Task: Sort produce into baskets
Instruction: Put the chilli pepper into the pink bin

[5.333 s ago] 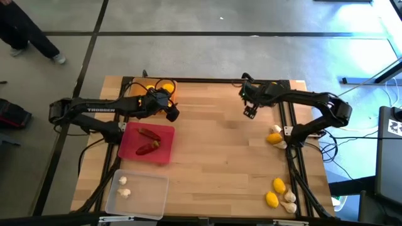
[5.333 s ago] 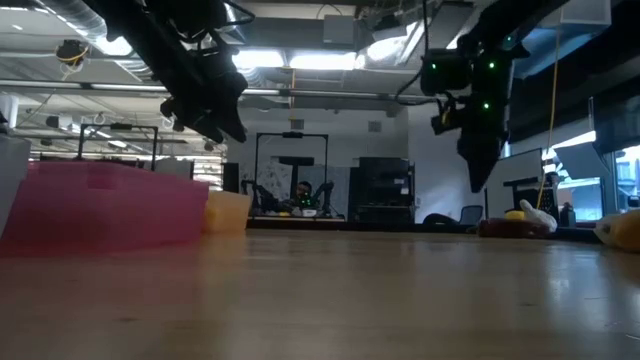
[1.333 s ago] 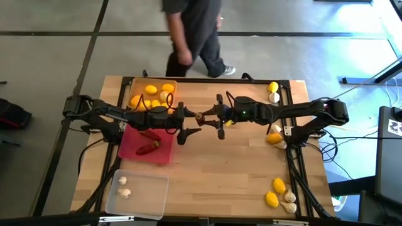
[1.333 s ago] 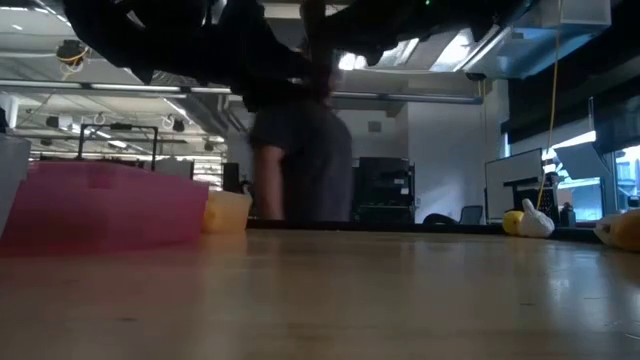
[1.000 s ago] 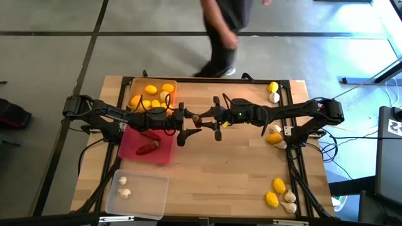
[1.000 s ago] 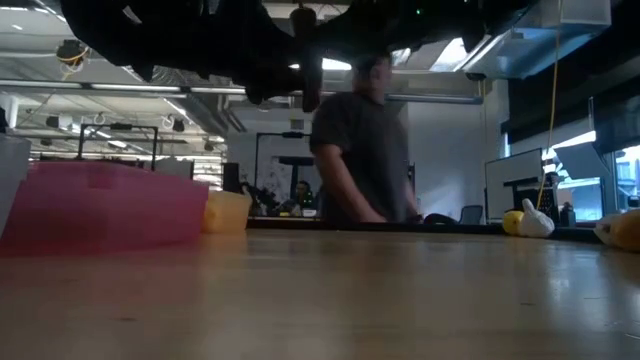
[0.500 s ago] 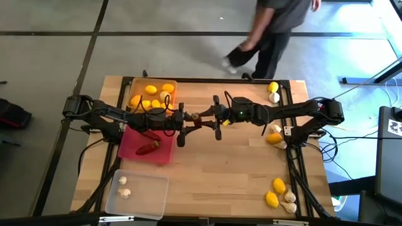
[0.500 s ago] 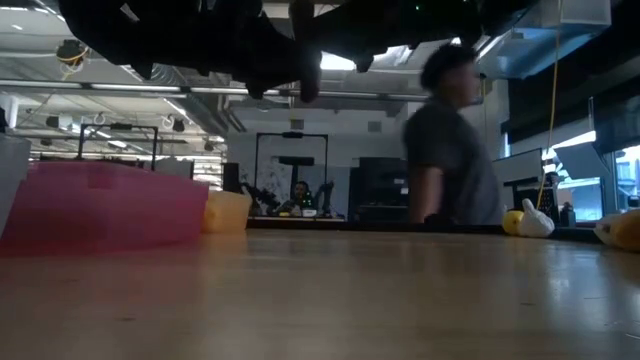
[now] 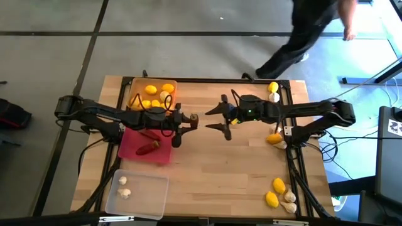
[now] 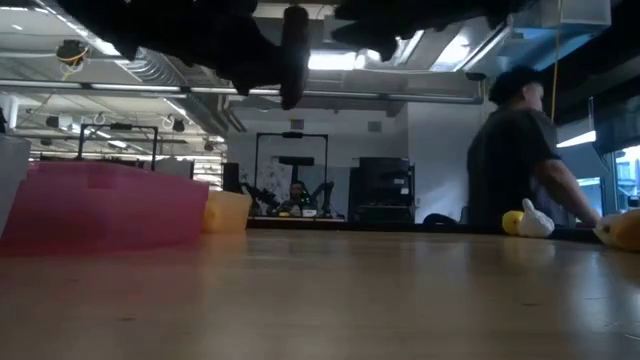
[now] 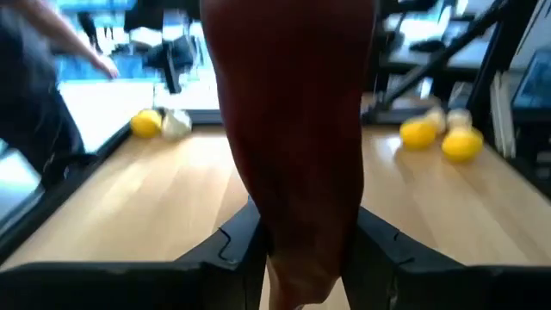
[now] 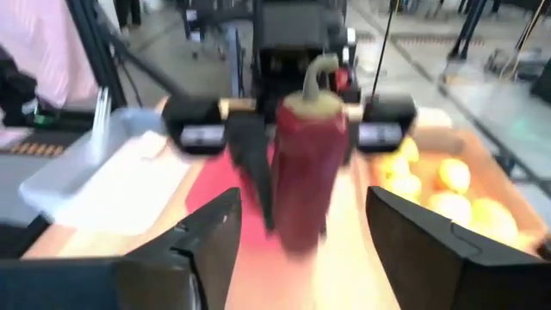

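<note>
Since the frame a second back, my right gripper [image 9: 215,117] has let go of the pepper [image 9: 192,117] and backed toward the right; its fingers [image 12: 203,245] now stand part open with nothing between them. My left gripper [image 9: 186,121] is closed on the pepper; in the left wrist view the dark red body [image 11: 293,138] fills the gap between my fingers [image 11: 232,245]. The right wrist view shows it stem-up, clamped in the left jaws across from me [image 12: 311,164].

Both grippers hang above the table [image 9: 220,169] near its middle, facing each other, a short gap between them. The person behind the table [image 9: 308,31] has walked further right since the earlier frames.

Layout, high view:
- Orange tray [image 9: 134,85] at the far left corner, holding lemons [image 9: 151,90] and one garlic bulb [image 9: 164,96].
- Red tray [image 9: 129,150] just beside it, nearer me, with two peppers [image 9: 146,149]; my left arm crosses over it.
- Clear tray [image 9: 151,201] at the near left corner, two garlic bulbs [image 9: 124,187] inside.
- Loose produce on the right edge: a lemon and garlic [image 9: 272,91] at the far side, another pair [image 9: 274,138] mid-edge, two lemons and garlic [image 9: 279,193] at the near corner.

Low view: red tray wall [image 10: 105,205] at left, the pepper's end [image 10: 294,55] hanging overhead.
</note>
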Robot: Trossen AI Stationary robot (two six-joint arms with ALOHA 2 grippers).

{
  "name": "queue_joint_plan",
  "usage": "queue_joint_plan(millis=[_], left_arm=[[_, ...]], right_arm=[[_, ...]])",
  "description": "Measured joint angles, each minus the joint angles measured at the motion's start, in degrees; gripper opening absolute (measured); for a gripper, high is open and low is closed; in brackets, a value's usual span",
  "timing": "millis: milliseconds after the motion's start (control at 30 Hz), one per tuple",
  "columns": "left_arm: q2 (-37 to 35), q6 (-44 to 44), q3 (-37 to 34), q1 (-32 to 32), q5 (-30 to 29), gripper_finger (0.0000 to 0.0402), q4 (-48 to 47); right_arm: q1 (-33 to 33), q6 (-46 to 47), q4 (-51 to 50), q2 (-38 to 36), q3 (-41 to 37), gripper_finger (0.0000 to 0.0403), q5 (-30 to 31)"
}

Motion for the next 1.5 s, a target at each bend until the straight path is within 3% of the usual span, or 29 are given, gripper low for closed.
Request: queue_joint_plan(millis=[167, 367, 533, 833, 1067, 1367, 1500], left_arm=[[-6.45, -0.62, 2.68, -1.66, -2.77, 0.0110, -18.48], [-12.76, -8.13, 5.56, -4.98, -3.54, 0.0112, -39.43], [-16.03, -18.85, 5.73, -9.14, -7.38, 0.0112, -53.44], [-15.87, -42.28, 5.44, -15.10, -7.60, 0.0113, -74.79], [-15.89, -49.07, -0.21, -16.21, -6.26, 0.0113, -75.83], [-15.89, -48.79, -2.26, -16.21, -6.00, 0.0115, -74.92], [-15.89, -48.59, -2.27, -16.16, -5.80, 0.0141, -75.25]], right_arm=[[0.00, 0.22, -11.24, -4.86, 0.00, 0.0250, 0.02], [-0.01, 1.79, -18.97, -5.44, -0.04, 0.0250, 0.55], [0.00, 3.13, -20.01, -5.05, -0.07, 0.0250, 0.57], [-0.02, 3.26, -19.89, -5.07, -0.04, 0.0250, 0.55], [-0.02, 3.13, -21.32, -5.07, -0.04, 0.0250, 0.55], [-0.02, 3.10, -21.42, -5.07, -0.04, 0.0250, 0.55], [-0.02, 3.08, -21.42, -5.07, -0.04, 0.0250, 0.55]])
